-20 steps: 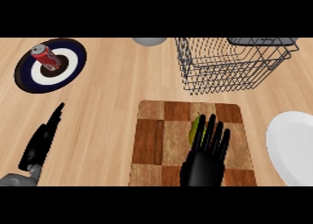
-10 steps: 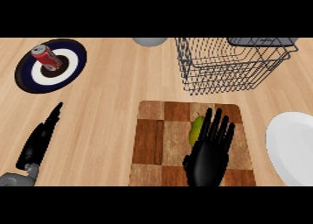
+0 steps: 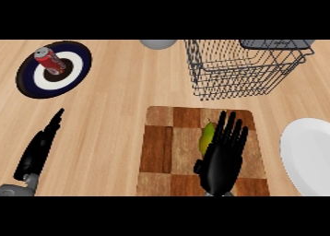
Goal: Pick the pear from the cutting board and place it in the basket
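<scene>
- The pale wooden worktop (image 3: 127, 101) carries everything, so the whole task is one lift and one short carry across its surface.
- The dark wire basket (image 3: 246, 69) stands at the far right, just beyond the cutting board's far edge. It is open at the top, so the fruit can be let down into it from above.
- The white round plate (image 3: 314, 154) lies at the right edge, beside the board and apart from it; it plays no part in this task.
- The brown chequered wooden cutting board (image 3: 174, 152) sits near the front, in the right arm's reach.
- The dark blue plate with a white ring (image 3: 35, 78) lies far left and holds a red can (image 3: 50, 61) standing upright, well away from the work.
- The black right hand (image 3: 222, 154) is spread over the board, its straight fingers (image 3: 230, 129) pointing toward the basket, open and holding nothing. It seems poised to close on the fruit.
- The black left hand (image 3: 42, 147) rests on the worktop at the left with its fingers straight, holding nothing.
- The yellow-green pear (image 3: 206, 136) lies on the board, partly hidden under the right hand's fingers, not yet lifted.
- A grey rounded object (image 3: 159, 44) shows at the far edge; I cannot tell what it is.
</scene>
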Controlling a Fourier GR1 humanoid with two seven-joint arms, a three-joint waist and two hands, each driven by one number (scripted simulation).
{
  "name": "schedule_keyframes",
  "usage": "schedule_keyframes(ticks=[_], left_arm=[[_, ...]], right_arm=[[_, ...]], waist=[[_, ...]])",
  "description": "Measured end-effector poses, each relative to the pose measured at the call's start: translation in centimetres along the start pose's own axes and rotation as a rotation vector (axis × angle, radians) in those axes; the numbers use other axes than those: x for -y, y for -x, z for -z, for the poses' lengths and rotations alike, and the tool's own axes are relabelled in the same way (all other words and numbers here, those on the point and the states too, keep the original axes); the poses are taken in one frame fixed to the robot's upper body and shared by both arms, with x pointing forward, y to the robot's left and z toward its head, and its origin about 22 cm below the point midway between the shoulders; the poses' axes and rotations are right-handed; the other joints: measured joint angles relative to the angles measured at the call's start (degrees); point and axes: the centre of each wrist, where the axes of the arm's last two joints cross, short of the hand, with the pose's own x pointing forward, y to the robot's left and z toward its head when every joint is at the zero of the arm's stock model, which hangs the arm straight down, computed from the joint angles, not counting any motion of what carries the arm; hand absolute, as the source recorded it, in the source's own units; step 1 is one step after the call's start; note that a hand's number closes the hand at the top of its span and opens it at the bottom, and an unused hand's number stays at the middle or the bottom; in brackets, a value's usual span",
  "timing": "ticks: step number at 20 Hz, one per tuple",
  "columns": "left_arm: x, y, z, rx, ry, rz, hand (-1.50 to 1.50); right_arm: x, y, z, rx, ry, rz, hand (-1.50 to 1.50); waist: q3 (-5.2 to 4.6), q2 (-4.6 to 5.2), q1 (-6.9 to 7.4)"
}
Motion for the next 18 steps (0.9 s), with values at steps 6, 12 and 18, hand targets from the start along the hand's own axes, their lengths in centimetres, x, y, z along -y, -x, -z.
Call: schedule_keyframes(ticks=[6, 12, 18], left_arm=[[-0.4, -0.3, 0.4, -0.006, 0.004, 0.002, 0.0], [0.2, -0.2, 0.0, 0.001, 0.009, 0.0, 0.0], [0.9, -0.3, -0.1, 0.005, 0.011, 0.0, 0.0]], right_arm=[[-0.4, -0.1, 0.6, -0.024, -0.042, 0.023, 1.5], [-1.4, 0.1, 1.4, -0.021, -0.105, 0.07, 1.5], [-2.4, 0.1, 2.2, 0.025, -0.136, 0.102, 1.5]], waist=[[-0.13, -0.09, -0.13], [-0.6, -0.58, -0.11], [-1.01, -0.94, -0.21]])
